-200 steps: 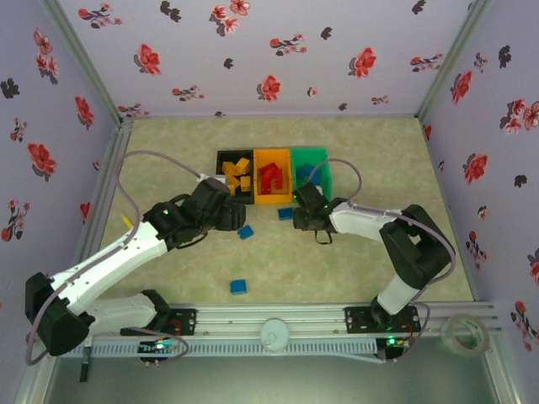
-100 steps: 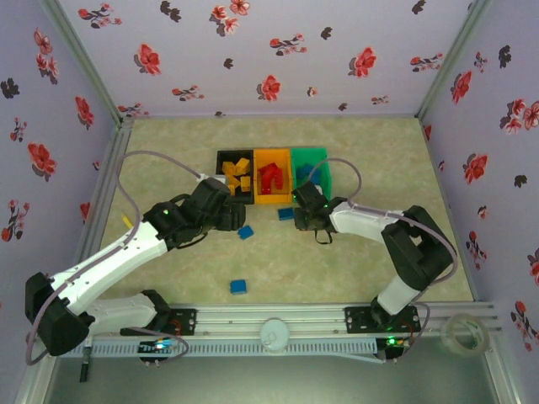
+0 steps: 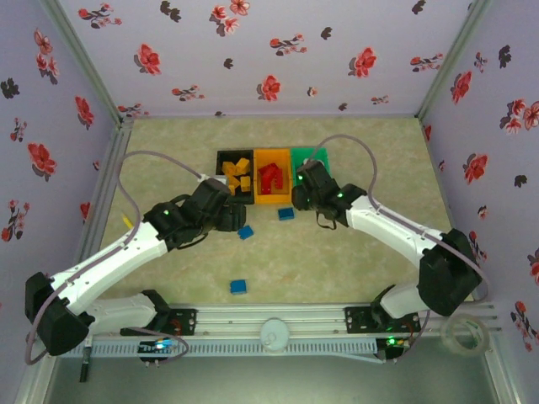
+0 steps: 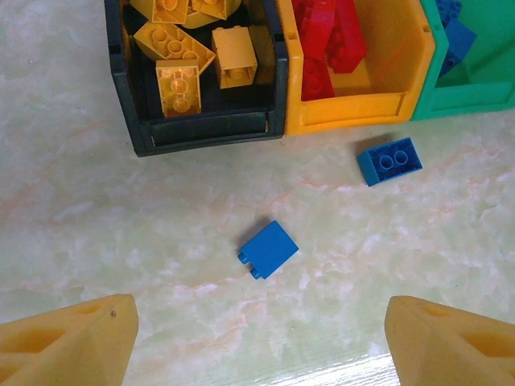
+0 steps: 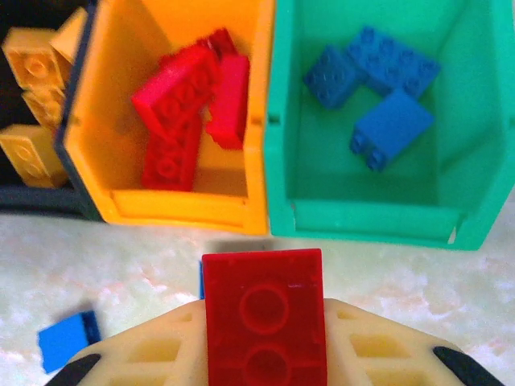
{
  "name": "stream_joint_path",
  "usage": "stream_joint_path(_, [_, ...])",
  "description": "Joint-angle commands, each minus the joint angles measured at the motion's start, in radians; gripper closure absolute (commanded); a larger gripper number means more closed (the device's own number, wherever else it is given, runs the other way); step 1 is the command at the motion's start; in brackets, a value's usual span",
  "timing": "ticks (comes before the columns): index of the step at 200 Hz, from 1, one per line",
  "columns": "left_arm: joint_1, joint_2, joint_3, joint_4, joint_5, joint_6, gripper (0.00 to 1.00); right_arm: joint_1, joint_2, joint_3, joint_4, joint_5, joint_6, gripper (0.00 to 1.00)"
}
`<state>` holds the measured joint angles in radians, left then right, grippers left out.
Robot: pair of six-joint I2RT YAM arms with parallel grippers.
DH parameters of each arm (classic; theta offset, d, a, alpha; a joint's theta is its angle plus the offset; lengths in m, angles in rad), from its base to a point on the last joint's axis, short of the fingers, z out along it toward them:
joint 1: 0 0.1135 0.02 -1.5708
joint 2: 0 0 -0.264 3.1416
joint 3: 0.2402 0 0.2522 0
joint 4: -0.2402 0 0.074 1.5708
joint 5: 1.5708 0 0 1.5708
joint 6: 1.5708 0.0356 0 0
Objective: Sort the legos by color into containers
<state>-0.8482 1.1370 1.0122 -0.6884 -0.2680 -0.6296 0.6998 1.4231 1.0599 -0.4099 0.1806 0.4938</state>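
Here, at the left, we see the left gripper hanging over the table, its two yellow fingers spread wide with nothing between them. In its wrist view a blue brick lies on its side on the bare table, apart from the bins. A second blue brick sits upside down just in front of the orange bin. From above we find a third blue brick alone, nearer the arm bases and well apart from the others.

Moving right, the three bins stand joined in a row. The black bin holds the yellow bricks, piled at different angles. Next to it the orange bin holds the red bricks, leaning against one another. The green bin holds the blue bricks, three that we can count.

Further right, the right gripper hovers by the front of the orange and green bins. Its fingers are closed on a red brick, clamped by its sides with its hollow underside facing the wrist camera. It hangs just short of the wall shared by those two bins. At the far right a roll of clear tape lies beside the rail.
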Motion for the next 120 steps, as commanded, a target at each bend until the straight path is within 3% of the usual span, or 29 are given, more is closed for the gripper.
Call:
stream_joint_path(1, [-0.008, -0.005, 0.005, -0.006, -0.001, 0.001, 0.2, 0.006, 0.03, 0.105, -0.051, 0.031, -0.066, 0.72])
stream_joint_path(120, [-0.023, -0.039, 0.006, -0.037, -0.013, -0.013, 0.2, -0.075, 0.407, 0.559, -0.114, -0.066, -0.155, 0.72])
